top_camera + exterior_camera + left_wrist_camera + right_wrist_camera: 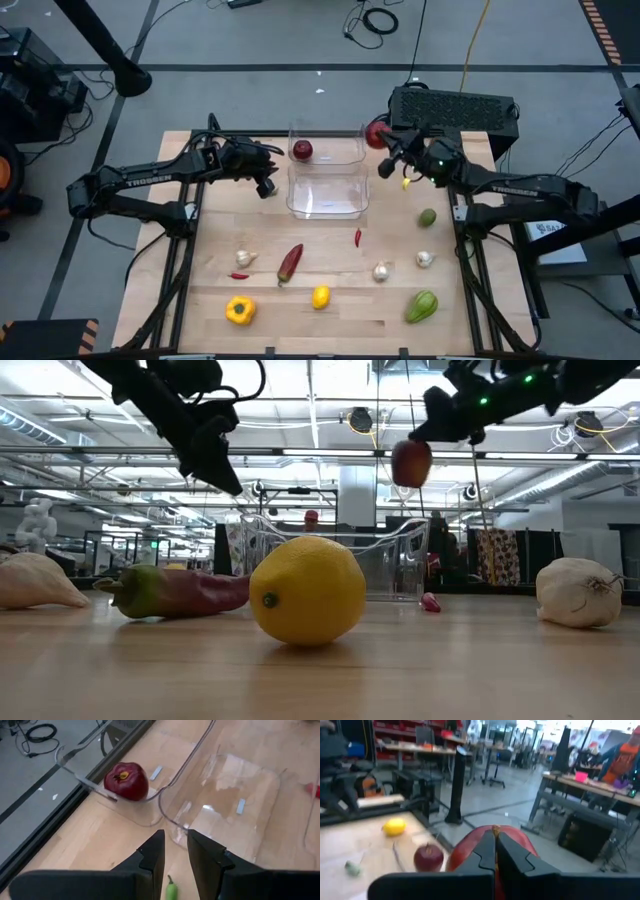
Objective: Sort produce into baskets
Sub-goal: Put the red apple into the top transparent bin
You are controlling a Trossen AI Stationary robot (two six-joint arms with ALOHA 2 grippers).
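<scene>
Two clear bins stand one behind the other at the table's middle. The far bin (327, 132) holds one red apple (302, 150); the near bin (325, 205) holds nothing. My right gripper (381, 146) is shut on a second red apple (376, 133), high in the air just right of the far bin's right wall. My left gripper (266, 182) hovers left of the bins, its fingers (154, 851) a narrow gap apart and empty. A small green chilli (171, 890) lies on the table under it. My right gripper pinches the apple's thin stem (495, 828) between its two nearly closed fingers. The apple (411, 462) hangs below the fingers, lifted clear of the table and above the bins' rims.
Loose produce lies on the near half of the table: garlic bulbs (244, 258) (381, 271) (425, 259), a dark red pepper (290, 262), a yellow pepper (240, 310), a lemon (320, 296), green peppers (422, 306) (427, 217), red chillies (358, 237) (239, 275). A black box (455, 108) stands far right.
</scene>
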